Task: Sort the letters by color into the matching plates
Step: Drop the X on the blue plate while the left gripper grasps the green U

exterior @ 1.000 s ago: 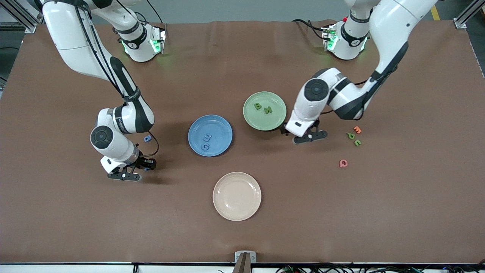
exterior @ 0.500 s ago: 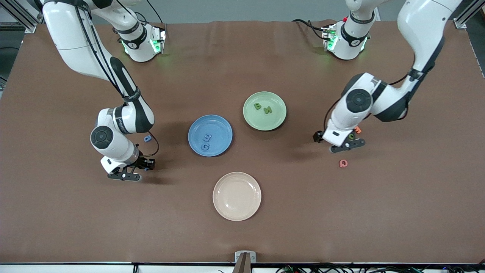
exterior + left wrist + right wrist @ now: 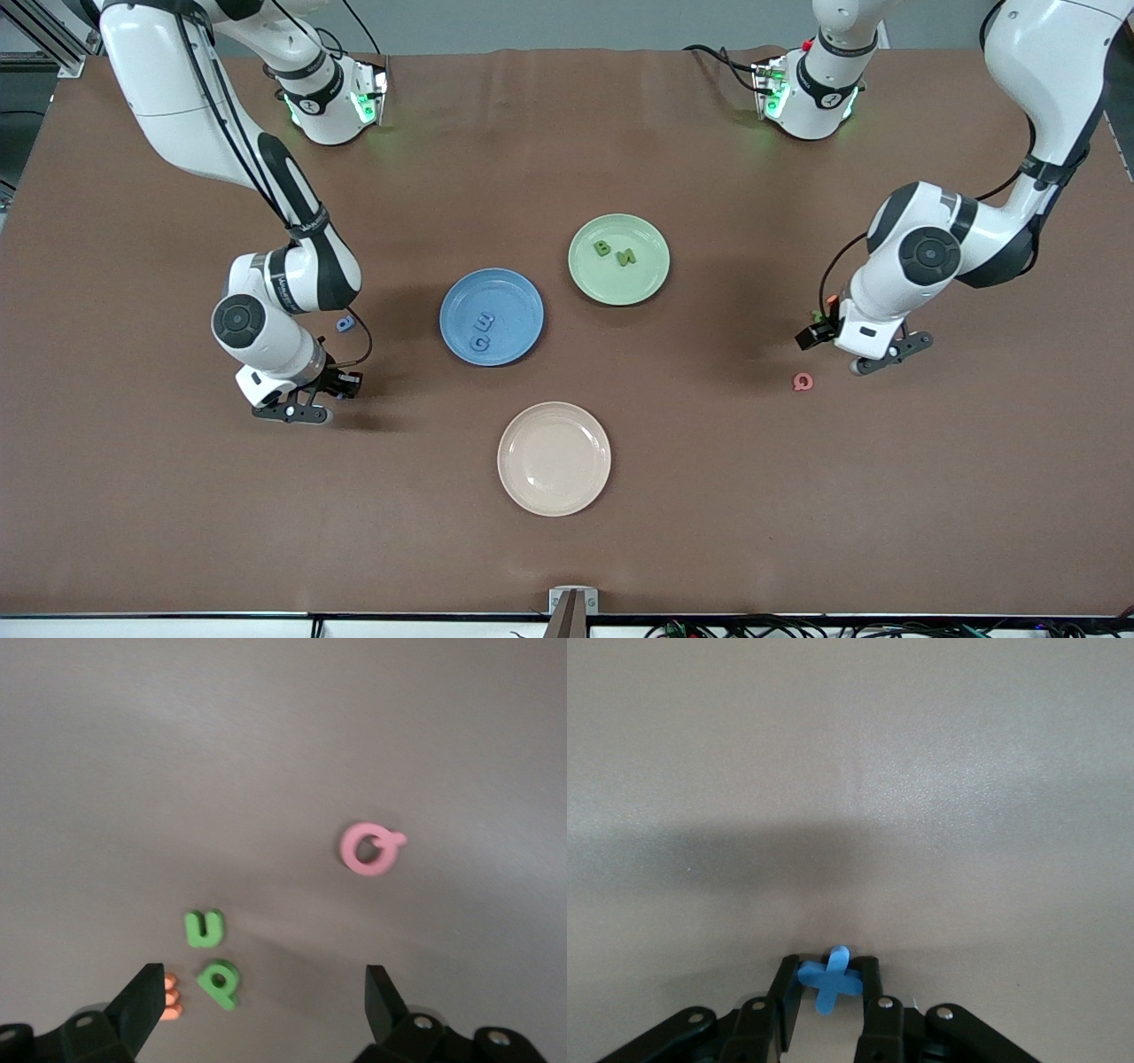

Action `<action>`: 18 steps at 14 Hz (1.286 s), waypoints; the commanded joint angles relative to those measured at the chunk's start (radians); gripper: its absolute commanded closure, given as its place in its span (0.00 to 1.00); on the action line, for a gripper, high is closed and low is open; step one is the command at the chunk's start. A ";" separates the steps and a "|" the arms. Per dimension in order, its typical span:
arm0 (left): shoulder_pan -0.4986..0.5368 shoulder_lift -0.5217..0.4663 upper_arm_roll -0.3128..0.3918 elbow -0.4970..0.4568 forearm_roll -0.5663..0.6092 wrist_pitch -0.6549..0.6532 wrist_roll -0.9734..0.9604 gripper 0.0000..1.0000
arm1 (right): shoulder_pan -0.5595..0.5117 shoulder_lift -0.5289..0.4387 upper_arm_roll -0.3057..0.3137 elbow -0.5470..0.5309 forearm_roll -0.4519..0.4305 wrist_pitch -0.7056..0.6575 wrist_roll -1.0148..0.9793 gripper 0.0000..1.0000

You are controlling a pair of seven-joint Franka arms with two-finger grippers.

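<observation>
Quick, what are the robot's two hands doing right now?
Left gripper: open, over the green letters.
Right gripper: shut on a blue letter X.

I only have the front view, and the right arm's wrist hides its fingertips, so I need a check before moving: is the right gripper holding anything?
Observer: Yes. The right gripper is shut on a small blue cross-shaped foam letter, pinched between its fingers.
Operator: Which letters is the left gripper over?
Observer: The left gripper is open above a green foam P, with a green foam U beside it.
Operator: Anything wrong-coloured close by?
Observer: An orange foam letter lies right by one finger.
</observation>
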 commanded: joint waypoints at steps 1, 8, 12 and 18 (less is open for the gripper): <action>0.045 0.035 -0.008 -0.013 0.044 0.058 -0.007 0.01 | -0.009 -0.005 0.015 0.045 0.002 -0.081 0.009 0.98; 0.107 0.104 -0.005 -0.039 0.121 0.110 -0.006 0.01 | 0.170 -0.129 0.021 0.051 0.010 -0.243 0.381 0.98; 0.118 0.127 0.000 -0.066 0.145 0.153 -0.015 0.02 | 0.328 -0.125 0.019 0.051 0.010 -0.209 0.683 0.99; 0.126 0.163 0.010 -0.068 0.207 0.156 -0.019 0.08 | 0.442 -0.112 0.018 0.049 0.001 -0.184 0.876 0.11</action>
